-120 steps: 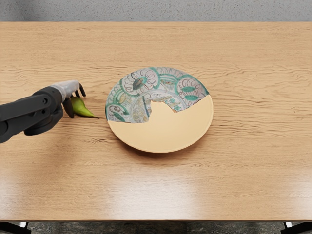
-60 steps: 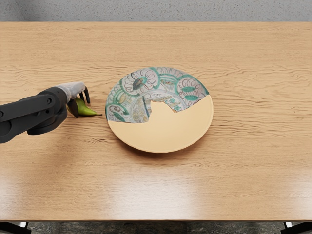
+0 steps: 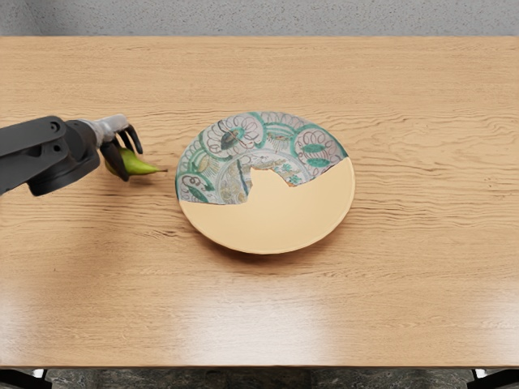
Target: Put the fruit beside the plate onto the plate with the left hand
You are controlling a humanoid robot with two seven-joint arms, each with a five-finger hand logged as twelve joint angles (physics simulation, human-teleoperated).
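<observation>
The left robot hand (image 3: 118, 143) sits left of the plate (image 3: 276, 231), its dark fingers curled around the round end of the green-yellow fruit (image 3: 141, 166). The fruit is just left of the plate, its pointed tip aimed at the plate's patterned rim but not touching it. The plate rests on the wooden counter (image 3: 405, 308).

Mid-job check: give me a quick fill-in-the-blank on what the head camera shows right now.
1. The left hand grasps the ____ fruit.
2. In the picture, the fruit is to the ____ of the plate, not on it.
3. The plate rests on a ____ table.
4. The ____ arm is out of view.
Missing words: green; left; wooden; right.
</observation>
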